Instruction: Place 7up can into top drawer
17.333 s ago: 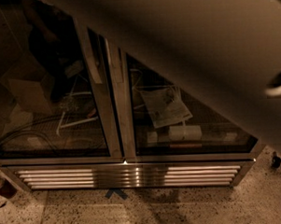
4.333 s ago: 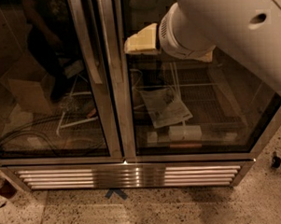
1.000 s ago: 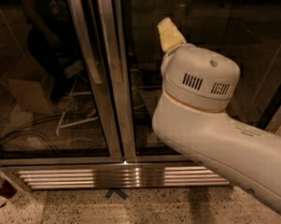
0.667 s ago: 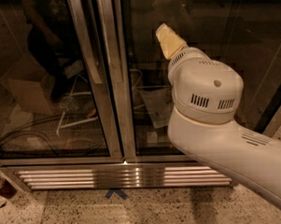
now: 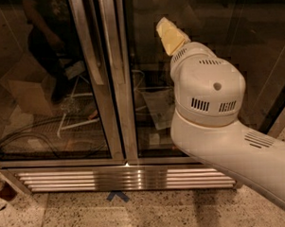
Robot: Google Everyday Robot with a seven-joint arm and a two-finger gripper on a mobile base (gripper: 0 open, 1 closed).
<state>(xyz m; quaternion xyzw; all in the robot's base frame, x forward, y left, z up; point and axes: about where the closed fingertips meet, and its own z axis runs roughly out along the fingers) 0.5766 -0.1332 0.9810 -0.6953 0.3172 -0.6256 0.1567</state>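
One white arm (image 5: 214, 131) stands before two glass doors, the left door (image 5: 38, 105) and the right door (image 5: 253, 44); its one gripper (image 5: 170, 36), a yellowish tip, lies high against the right door; wide or narrow, I cannot tell; nor where the 7up can is; one blue arrow (image 5: 117, 196) marks the floor.

The arm (image 5: 214, 126) stands before the right door (image 5: 260, 44), the gripper (image 5: 169, 34) at its upper end. The grille (image 5: 88, 179) lies below the doors, a floor mark (image 5: 117, 196) before it.
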